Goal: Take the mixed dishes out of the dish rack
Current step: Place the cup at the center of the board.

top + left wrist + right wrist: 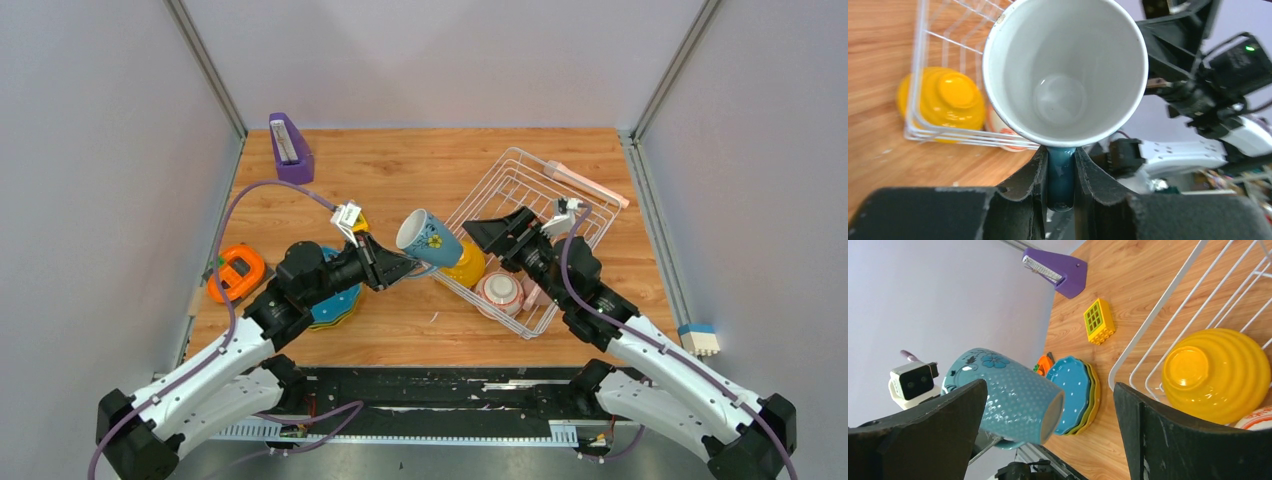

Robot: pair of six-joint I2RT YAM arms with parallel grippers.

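The left gripper (1060,165) is pinched tight on the handle of the blue mug (430,237), which lies tipped on its side above the middle of the tabletop (400,170), just outside the dish rack (497,175). The right gripper (505,232) gapes wide over the rack, holding nothing. The rack sits toward the right edge. In it are the upturned yellow-orange bowl (466,266) and a red-rimmed cup (500,290). Stacked plates (1075,392) lie toward the near-left corner, largely hidden from above by the left arm (230,350).
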